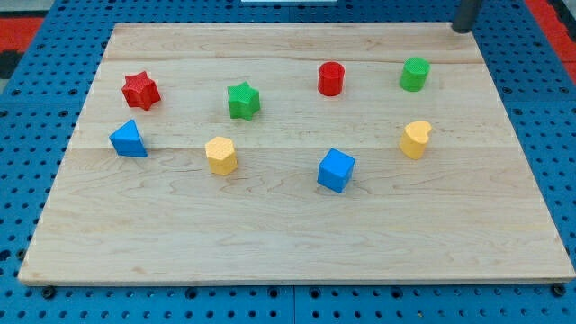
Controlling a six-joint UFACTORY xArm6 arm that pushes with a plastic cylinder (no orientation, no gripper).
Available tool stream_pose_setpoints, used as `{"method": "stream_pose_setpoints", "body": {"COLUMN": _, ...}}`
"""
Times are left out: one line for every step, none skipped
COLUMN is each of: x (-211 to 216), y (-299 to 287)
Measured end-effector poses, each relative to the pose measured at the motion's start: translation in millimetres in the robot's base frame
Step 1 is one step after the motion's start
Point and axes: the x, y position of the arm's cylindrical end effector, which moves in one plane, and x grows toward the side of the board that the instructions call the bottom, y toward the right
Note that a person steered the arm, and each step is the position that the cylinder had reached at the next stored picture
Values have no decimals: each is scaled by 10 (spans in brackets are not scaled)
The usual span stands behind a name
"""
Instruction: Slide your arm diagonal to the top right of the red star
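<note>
The red star (140, 90) lies near the view's left edge of the wooden board (297, 243), in the upper row. My tip (463, 30) is at the view's top right corner of the board, far to the right of the red star and above and right of the green cylinder (414, 74). Only the rod's lower end shows at the frame's top edge.
A green star (243, 100) and a red cylinder (330, 78) lie between the red star and my tip. A blue triangle (128, 139), yellow hexagon (220, 155), blue cube (335, 170) and yellow heart (415, 139) form the lower row. Blue pegboard surrounds the board.
</note>
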Motion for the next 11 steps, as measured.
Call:
{"method": "stream_pose_setpoints", "body": {"x": 0, "y": -127}}
{"method": "stream_pose_setpoints", "body": {"x": -129, "y": -525}}
{"method": "stream_pose_setpoints", "body": {"x": -133, "y": -817}}
{"method": "stream_pose_setpoints", "body": {"x": -133, "y": -817}}
{"method": "stream_pose_setpoints", "body": {"x": -121, "y": -1588}}
{"method": "stream_pose_setpoints", "body": {"x": -55, "y": -2635}}
{"method": "stream_pose_setpoints", "body": {"x": -31, "y": -3113}}
{"method": "stream_pose_setpoints", "body": {"x": 43, "y": -3518}}
{"method": "stream_pose_setpoints", "body": {"x": 300, "y": -4005}}
{"method": "stream_pose_setpoints", "body": {"x": 300, "y": -4005}}
{"method": "stream_pose_setpoints", "body": {"x": 545, "y": -4004}}
